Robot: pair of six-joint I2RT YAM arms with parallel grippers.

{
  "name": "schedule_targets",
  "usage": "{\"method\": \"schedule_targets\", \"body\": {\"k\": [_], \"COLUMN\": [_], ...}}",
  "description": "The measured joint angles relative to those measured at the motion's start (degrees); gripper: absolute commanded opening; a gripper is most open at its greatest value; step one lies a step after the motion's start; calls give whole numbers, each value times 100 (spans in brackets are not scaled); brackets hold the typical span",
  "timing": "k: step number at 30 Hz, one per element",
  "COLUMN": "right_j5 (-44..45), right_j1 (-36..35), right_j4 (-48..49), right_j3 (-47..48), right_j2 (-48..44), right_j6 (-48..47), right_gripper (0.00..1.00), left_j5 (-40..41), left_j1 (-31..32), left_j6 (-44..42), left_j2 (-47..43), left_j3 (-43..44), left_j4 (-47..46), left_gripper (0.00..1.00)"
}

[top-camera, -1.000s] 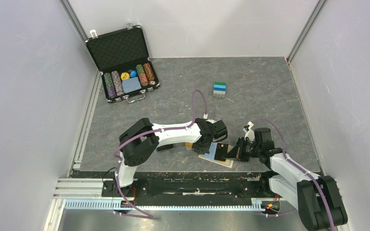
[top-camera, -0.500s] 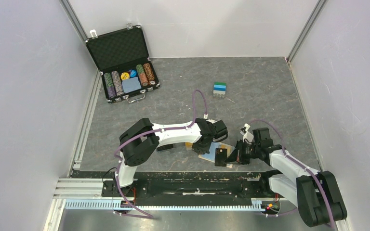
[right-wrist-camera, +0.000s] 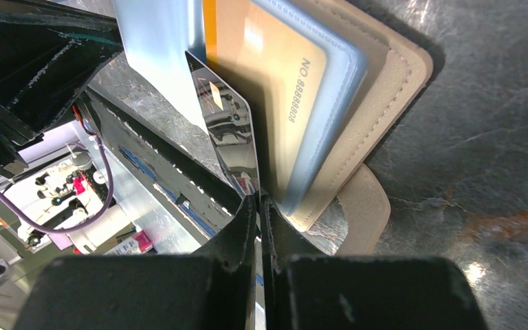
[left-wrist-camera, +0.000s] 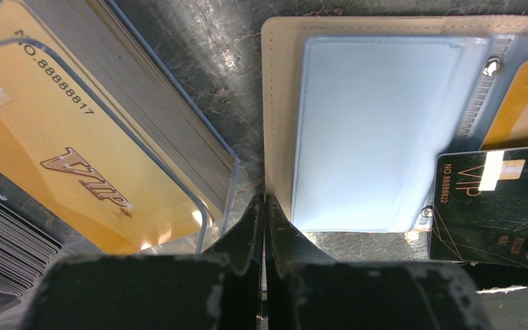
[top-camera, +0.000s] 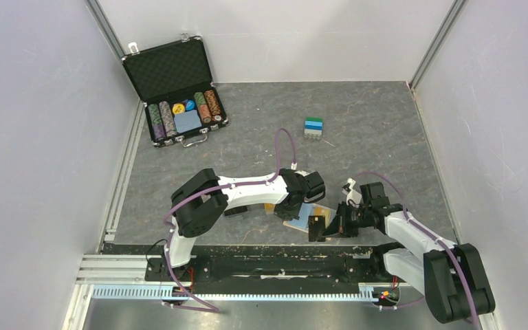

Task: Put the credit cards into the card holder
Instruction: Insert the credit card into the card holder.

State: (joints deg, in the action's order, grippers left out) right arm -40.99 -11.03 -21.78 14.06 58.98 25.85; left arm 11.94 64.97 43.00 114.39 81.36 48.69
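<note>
Pinching the black VIP card by its edge, your right hand holds it at the open card holder on the worktop. Tilt it flatter and aim a corner under a clear sleeve, while your left hand, fingers pressed together, steadies the holder's edge.

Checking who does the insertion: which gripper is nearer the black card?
Right. The right gripper is shut on the black card at the open card holder; the left gripper sits shut beside the holder's opposite edge, apart from the card.
</note>
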Motion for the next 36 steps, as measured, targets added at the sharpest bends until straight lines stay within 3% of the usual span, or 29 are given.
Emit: {"method": "schedule_targets", "body": {"k": [22, 36], "right_j5": [9, 70], "right_j1": [0, 0], "right_j4": [35, 584], "right_j3": [535, 579], "right_j2": [984, 1185], "right_j6": [-87, 227], "right_gripper": [0, 0], "left_j5": [-2, -2], "left_j1": [4, 4], "left_j6": [-66, -66], "left_j2": [13, 13], "left_j3": [24, 24], "left_j4": [20, 22], "left_gripper": [2, 2]}}
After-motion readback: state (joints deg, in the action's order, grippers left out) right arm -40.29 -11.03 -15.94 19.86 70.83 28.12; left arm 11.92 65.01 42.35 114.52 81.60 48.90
